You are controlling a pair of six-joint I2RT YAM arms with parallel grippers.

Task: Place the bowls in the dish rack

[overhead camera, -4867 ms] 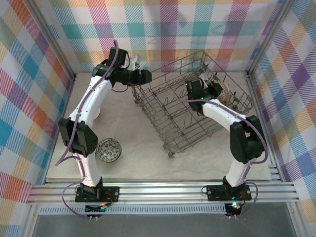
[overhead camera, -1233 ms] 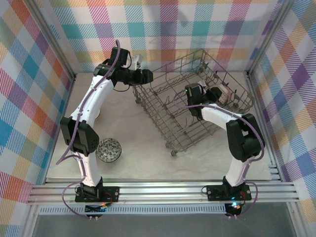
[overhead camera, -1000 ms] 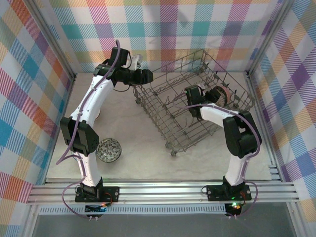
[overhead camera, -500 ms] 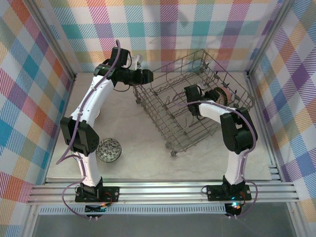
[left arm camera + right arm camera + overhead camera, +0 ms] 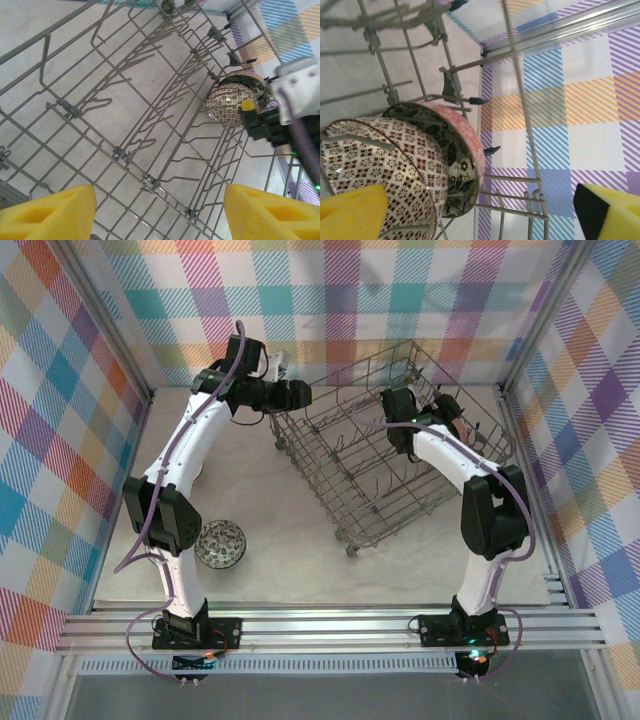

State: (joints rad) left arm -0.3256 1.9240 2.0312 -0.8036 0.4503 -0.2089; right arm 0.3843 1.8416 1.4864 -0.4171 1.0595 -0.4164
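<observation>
Bowls: two are in the dish rack (image 5: 372, 475), at least two are out on the table (image 5: 290, 540).

Racked pair stands on edge, nested one behind the other between the tines at the rack's far right corner, next to the gridded side wall. In front is the brown-patterned bowl (image 5: 375, 165). Touching it from behind is the floral bowl (image 5: 457, 145), pink outside, dark floral inside.

One of the loose ones is a dark-patterned bowl (image 5: 220, 543), upright on the table, left of the rack and well apart from it, just beside the left arm's lower link.

Rack sits skewed on the table, right of centre.

Right gripper (image 5: 480, 212): inside the rack at the pair, jaws spread wide, clamped on nothing. One pad (image 5: 350, 212) sits in front of the brown-patterned bowl's rim; can't tell if it touches. Other pad (image 5: 612, 210) hangs on the far side of the pair, plaid wall (image 5: 570, 100) behind it through the wire.

Left gripper (image 5: 160, 215): jaws apart, nothing between the pads (image 5: 50, 212). It hovers at the rack's far left corner, above the rim, and its camera looks along the tine rows toward the two racked bowls.
</observation>
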